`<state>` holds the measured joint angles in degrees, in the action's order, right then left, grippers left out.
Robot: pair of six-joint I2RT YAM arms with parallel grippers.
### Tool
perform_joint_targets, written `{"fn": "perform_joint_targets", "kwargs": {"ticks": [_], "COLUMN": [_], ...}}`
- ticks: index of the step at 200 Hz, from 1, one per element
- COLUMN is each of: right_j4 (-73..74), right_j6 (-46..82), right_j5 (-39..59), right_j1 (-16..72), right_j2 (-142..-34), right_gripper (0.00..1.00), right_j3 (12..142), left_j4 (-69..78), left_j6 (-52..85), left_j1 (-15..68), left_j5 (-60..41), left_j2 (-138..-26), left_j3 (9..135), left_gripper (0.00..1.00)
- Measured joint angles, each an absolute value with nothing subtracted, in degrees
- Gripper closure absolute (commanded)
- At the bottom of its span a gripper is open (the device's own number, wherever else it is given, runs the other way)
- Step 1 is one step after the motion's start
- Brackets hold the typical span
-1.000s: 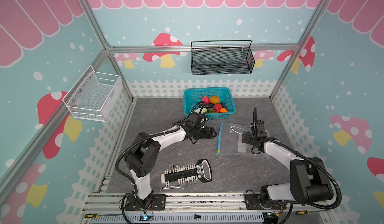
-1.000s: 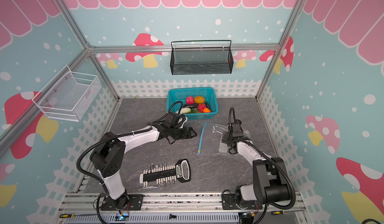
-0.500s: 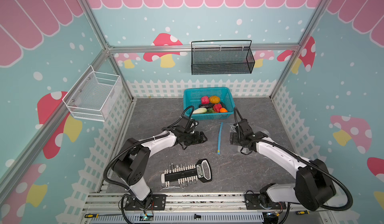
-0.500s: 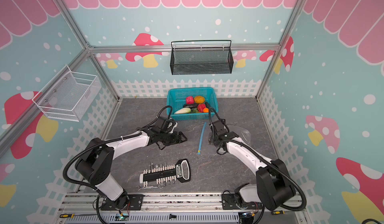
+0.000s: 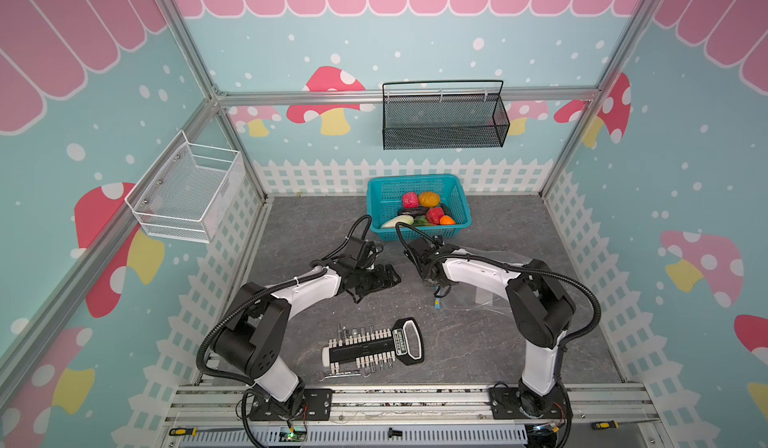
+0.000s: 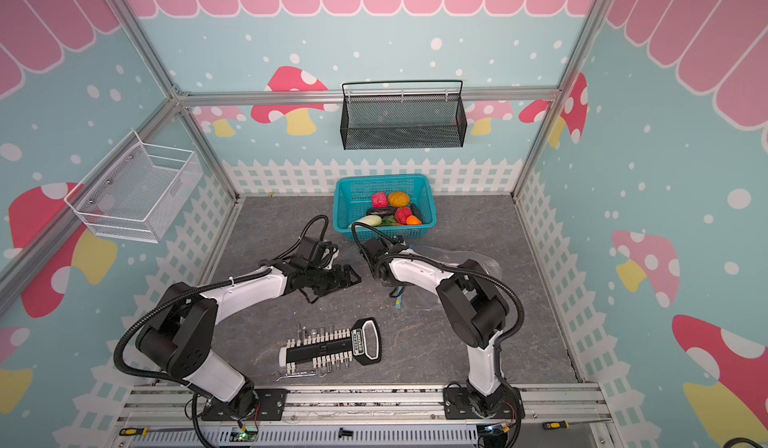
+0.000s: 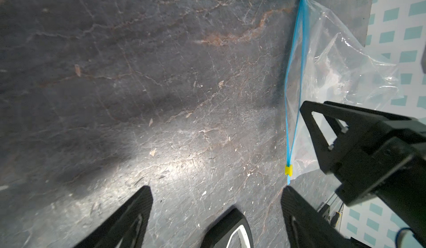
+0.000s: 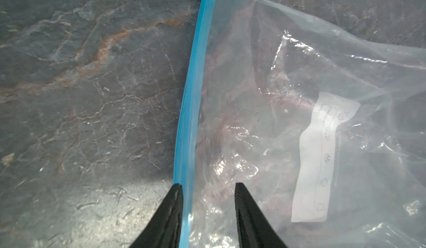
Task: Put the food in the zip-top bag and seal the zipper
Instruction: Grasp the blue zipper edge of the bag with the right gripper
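The clear zip-top bag (image 8: 299,74) lies flat on the grey table, right of centre in both top views (image 5: 469,300). Its blue zipper (image 8: 191,97) runs along the mouth edge, with the yellow tab (image 7: 288,169) at the near end. My right gripper (image 8: 207,187) stands over that edge, jaws narrowed but still apart, with the zipper strip and clear plastic between them. My left gripper (image 7: 216,189) is open over bare table just left of the tab (image 5: 392,277). The food (image 5: 419,213) lies in the teal basket (image 5: 415,177) behind both arms.
A black bit-holder set (image 5: 374,348) and a small wrench (image 5: 338,377) lie near the front edge. A white wire basket (image 5: 187,192) hangs on the left wall and a black mesh basket (image 5: 444,121) on the back wall. White picket fencing rims the table.
My right gripper has swept left across the bag to its zipper edge, and its jaws have narrowed. My left gripper has drawn back slightly toward the front and stays open.
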<state>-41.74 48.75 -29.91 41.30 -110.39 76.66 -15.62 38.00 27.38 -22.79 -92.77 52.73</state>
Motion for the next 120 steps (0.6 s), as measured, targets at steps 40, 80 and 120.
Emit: {"fn": "perform_joint_targets", "kwargs": {"ticks": [40,80,120], "right_j4": [-43.5,-44.3,-46.0], "right_j6": [48.8,48.6,48.6], "right_j5": [-30.3,-30.4,-32.5], "right_j1": [41.4,41.4,41.6], "right_j2": [-113.6,-115.6,-117.4], "right_gripper": [0.48,0.46,0.59], "right_j3": [79.3,83.0,84.0], "left_j4": [-15.7,-15.7,-15.7], "left_j6": [38.1,38.2,38.2], "left_j1": [27.0,26.7,26.7], "left_j5": [-22.7,-22.7,-22.5], "left_j2": [-92.7,-91.9,-91.8], "left_j3": [52.0,52.0,52.0], "left_gripper": [0.10,0.10,0.09]}}
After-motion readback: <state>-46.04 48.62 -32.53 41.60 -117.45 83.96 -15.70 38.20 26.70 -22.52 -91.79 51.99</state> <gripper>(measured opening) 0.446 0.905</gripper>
